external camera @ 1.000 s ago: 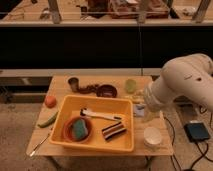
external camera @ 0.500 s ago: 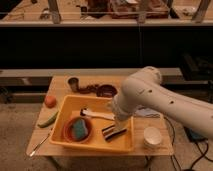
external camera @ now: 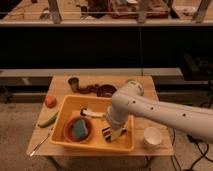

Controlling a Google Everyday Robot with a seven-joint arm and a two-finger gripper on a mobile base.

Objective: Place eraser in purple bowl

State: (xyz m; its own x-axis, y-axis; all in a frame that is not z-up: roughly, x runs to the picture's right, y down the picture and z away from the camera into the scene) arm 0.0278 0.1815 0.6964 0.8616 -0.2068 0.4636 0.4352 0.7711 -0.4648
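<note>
The eraser (external camera: pixel 114 133), a striped dark and pale block, lies in the right part of the yellow tray (external camera: pixel 95 146), partly covered by my arm. The purple bowl (external camera: pixel 106 90) stands on the table just behind the tray. My gripper (external camera: pixel 112 126) is at the end of the big white arm, still high above the tray and right over the eraser. The arm's wrist hides most of it.
In the tray, an orange-red bowl (external camera: pixel 68 131) holds a green-blue sponge (external camera: pixel 80 129), and a white-handled brush (external camera: pixel 93 113) lies beside it. A white bowl (external camera: pixel 152 136) stands right of the tray. A metal cup (external camera: pixel 74 83), an orange fruit (external camera: pixel 50 101), a green vegetable (external camera: pixel 48 119) and a utensil (external camera: pixel 39 145) are on the left.
My arm has swung from the right side of the table leftward and down toward the tray, ending over the eraser. The objects have not moved.
</note>
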